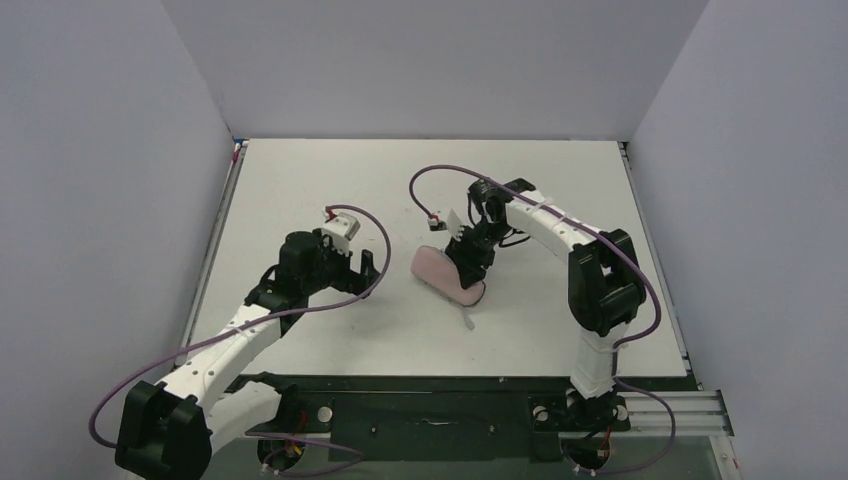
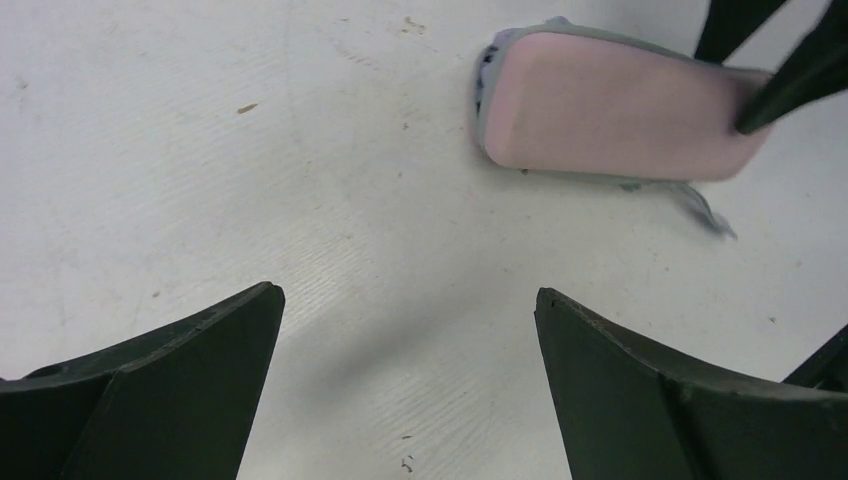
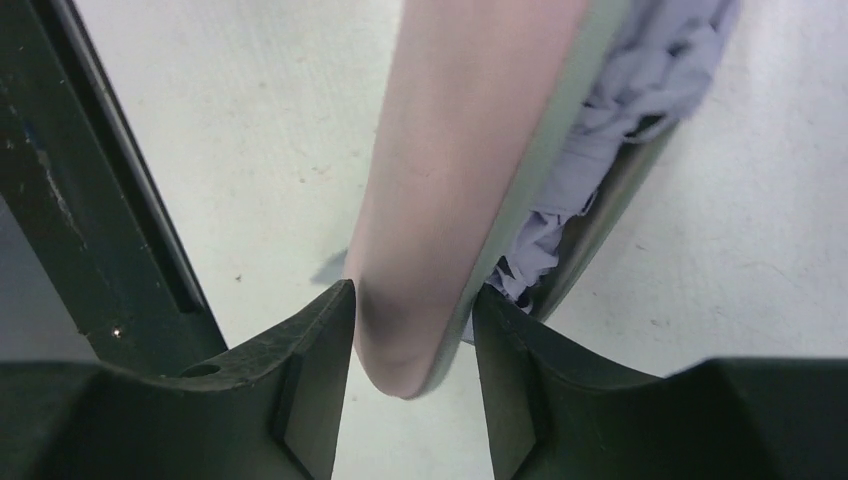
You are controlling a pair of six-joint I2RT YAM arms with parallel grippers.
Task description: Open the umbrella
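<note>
Down at the near edge of the white desk (image 1: 300, 170), the left arm (image 1: 230, 345) and the right arm (image 1: 600, 290) stood bolted side by side. Left of centre, the left pincer (image 2: 410, 300) hovered over bare desktop, its jaws spread wide with nothing between them. Just beyond it and to its right, a pale pink oblong case (image 2: 615, 115) lay on the desk, its two shells parted. The umbrella (image 3: 650, 80) sat folded inside that case. Its crumpled lilac fabric showed in the gap between the shells, and a thin lilac strap (image 2: 705, 210) trailed onto the desk beside it. The right pincer (image 3: 412, 290) came down on the case from the far side, jaws part-way apart and straddling the end of one pink shell, a finger close on either side. Whether they pressed on it could not be told. Farther back, the desk ran to pale walls (image 1: 430, 60).
</note>
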